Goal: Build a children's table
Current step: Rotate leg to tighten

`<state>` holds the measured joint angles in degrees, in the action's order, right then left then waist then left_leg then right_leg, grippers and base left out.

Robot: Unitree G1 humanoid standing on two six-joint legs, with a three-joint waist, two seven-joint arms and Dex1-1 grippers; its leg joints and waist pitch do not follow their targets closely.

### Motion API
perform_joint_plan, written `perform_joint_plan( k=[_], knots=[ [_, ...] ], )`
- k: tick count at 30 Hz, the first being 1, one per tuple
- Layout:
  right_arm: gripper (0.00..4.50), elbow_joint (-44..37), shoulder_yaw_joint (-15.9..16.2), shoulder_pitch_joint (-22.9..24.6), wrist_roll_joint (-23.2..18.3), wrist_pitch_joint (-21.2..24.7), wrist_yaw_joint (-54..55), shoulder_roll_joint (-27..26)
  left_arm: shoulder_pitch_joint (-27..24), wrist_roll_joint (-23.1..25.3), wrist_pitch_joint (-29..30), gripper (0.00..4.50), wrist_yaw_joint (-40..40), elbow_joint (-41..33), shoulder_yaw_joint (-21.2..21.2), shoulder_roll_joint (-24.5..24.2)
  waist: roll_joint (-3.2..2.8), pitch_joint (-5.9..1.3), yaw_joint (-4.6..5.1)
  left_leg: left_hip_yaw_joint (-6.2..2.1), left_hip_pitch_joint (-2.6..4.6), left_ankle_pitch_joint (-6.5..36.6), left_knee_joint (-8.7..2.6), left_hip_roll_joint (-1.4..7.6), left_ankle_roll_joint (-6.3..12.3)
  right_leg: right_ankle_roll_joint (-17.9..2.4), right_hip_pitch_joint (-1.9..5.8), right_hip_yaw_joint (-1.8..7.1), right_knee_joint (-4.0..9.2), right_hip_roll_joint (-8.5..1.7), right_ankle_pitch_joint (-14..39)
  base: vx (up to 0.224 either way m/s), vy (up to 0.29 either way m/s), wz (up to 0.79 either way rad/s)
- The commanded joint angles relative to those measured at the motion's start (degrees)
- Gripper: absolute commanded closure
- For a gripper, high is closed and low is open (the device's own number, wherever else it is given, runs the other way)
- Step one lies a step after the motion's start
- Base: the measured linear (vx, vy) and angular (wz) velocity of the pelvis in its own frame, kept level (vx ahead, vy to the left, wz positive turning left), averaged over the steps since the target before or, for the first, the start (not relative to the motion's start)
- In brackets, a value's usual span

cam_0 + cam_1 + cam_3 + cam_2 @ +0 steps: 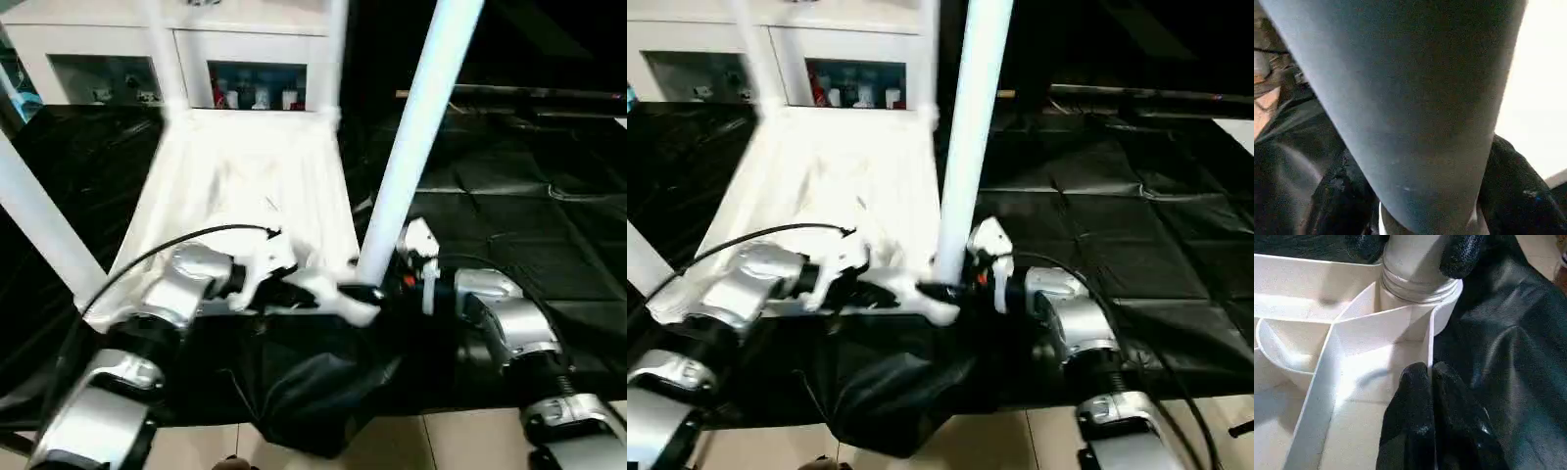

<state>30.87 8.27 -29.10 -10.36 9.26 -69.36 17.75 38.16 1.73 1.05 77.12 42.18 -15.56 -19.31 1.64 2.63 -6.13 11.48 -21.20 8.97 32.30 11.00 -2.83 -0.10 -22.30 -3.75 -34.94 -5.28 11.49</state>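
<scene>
The white tabletop (245,186) lies underside up on black cloth, its ribs showing (1327,362). My left gripper (1429,371) is shut on the thin rim wall beside the near right corner socket (1418,289). A long white leg (416,137) stands upright in that socket. My right gripper (380,290) is shut around the leg's base, one black finger (1334,196) on each side of the tube (1410,98). Another leg (39,215) rises at the near left corner, and two more (335,49) stand at the far corners.
A white glass-door cabinet (255,59) stands right behind the tabletop. Black cloth (509,196) covers the surface to the right and bunches up at the near edge (304,392). Pale tiled floor (470,441) shows below. A dark rail (509,93) runs along the back right.
</scene>
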Motion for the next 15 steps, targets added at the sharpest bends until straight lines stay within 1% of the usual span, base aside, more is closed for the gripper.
perform_joint_plan(
  k=[1,3,4,6,7,8,9,10,11,13,14,15],
  knots=[
    [2.20,0.2,2.7,0.8,1.3,1.6,-2.4,0.3,-0.2,-1.0,-0.3,4.50,1.8,-1.6,-0.8,0.4,0.29,-3.05,0.02,-1.03,1.02,15.3,-3.68,2.93,1.09,-12.7,1.92,2.64,4.36,-3.68,12.2,0.000,0.000,0.00],
    [2.28,0.0,2.9,0.8,1.2,1.8,-2.9,0.5,-0.3,-0.9,-0.1,4.50,2.0,-1.9,-0.7,0.3,0.29,-3.14,0.01,-1.01,0.97,14.7,-3.60,2.90,1.15,-12.7,1.94,2.66,4.25,-3.66,11.4,0.000,0.000,0.00],
    [2.31,0.0,2.9,0.9,1.2,1.8,-3.0,0.5,-0.3,-0.9,-0.1,4.50,2.0,-1.9,-0.6,0.2,0.40,-3.15,0.02,-1.01,0.95,14.4,-3.59,2.90,1.19,-12.7,1.96,2.65,4.20,-3.65,11.1,0.000,0.000,0.00],
    [2.33,-0.2,3.2,1.0,1.0,2.0,-3.2,0.4,-0.4,-1.0,0.0,4.50,1.8,-2.0,-0.6,0.2,0.33,-3.20,0.02,-0.99,0.94,13.8,-3.51,2.87,1.38,-13.0,1.97,2.62,4.10,-3.62,10.2,0.000,0.000,0.00],
    [2.35,-0.2,3.3,1.0,1.0,2.1,-3.3,0.4,-0.4,-1.0,0.0,4.50,1.6,-2.0,-0.6,0.2,0.45,-3.17,0.02,-0.97,0.93,13.7,-3.50,2.84,1.49,-13.0,1.98,2.60,4.09,-3.59,10.2,0.000,0.000,0.00],
    [2.36,-0.2,2.8,1.3,0.6,2.1,-2.2,-0.1,-0.2,-1.0,-0.2,4.50,0.0,-1.6,-0.2,0.6,0.63,-3.18,0.04,-0.93,0.89,13.7,-3.46,2.84,1.58,-13.0,1.98,2.61,4.09,-3.60,10.2,0.000,0.000,0.00],
    [2.36,-0.2,2.2,1.5,0.3,2.2,-0.9,-0.6,0.0,-1.0,-0.3,4.50,-1.6,-1.2,0.3,1.1,0.51,-3.12,0.01,-0.98,0.92,13.9,-3.51,2.84,1.58,-12.9,1.94,2.60,4.16,-3.63,10.9,0.000,0.000,0.00],
    [2.36,0.2,1.4,1.6,0.1,2.5,1.2,-1.3,0.2,-0.8,-0.4,4.50,-3.4,-0.8,0.7,1.6,0.70,-3.10,0.04,-0.94,0.90,14.0,-3.50,2.84,1.57,-12.8,1.93,2.61,4.23,-3.64,11.3,0.000,0.000,0.00],
    [2.37,1.3,0.1,1.8,0.4,1.9,5.4,-2.6,0.8,-0.3,-0.2,4.50,-6.4,0.1,1.2,2.4,0.60,-2.99,0.04,-1.03,0.99,14.8,-3.60,2.90,1.25,-12.5,1.77,2.66,4.40,-3.77,12.9,0.000,0.000,0.00],
    [2.38,3.0,-1.8,1.8,0.9,1.1,11.5,-4.3,1.7,0.4,0.0,4.50,-10.4,1.4,1.8,3.6,0.64,-2.89,0.37,-1.23,1.14,16.7,-3.79,2.77,0.00,-11.4,1.54,2.74,4.84,-3.91,16.8,0.000,0.000,0.00],
    [2.40,4.9,-3.9,1.8,1.2,0.4,18.2,-6.3,2.7,0.8,0.9,4.50,-14.7,3.0,2.7,5.2,0.69,-2.74,0.68,-1.33,1.17,17.8,-3.91,2.70,-0.77,-10.6,1.37,2.79,5.12,-3.95,19.3,0.000,0.000,0.00],
    [2.41,5.3,-4.3,1.9,1.1,0.4,19.5,-6.8,3.0,0.8,1.0,4.50,-15.4,3.3,2.8,5.6,0.71,-2.72,0.87,-1.53,1.20,18.6,-4.05,2.67,-1.26,-9.8,1.40,2.71,5.35,-4.03,21.5,0.000,0.000,0.00]
  ],
)
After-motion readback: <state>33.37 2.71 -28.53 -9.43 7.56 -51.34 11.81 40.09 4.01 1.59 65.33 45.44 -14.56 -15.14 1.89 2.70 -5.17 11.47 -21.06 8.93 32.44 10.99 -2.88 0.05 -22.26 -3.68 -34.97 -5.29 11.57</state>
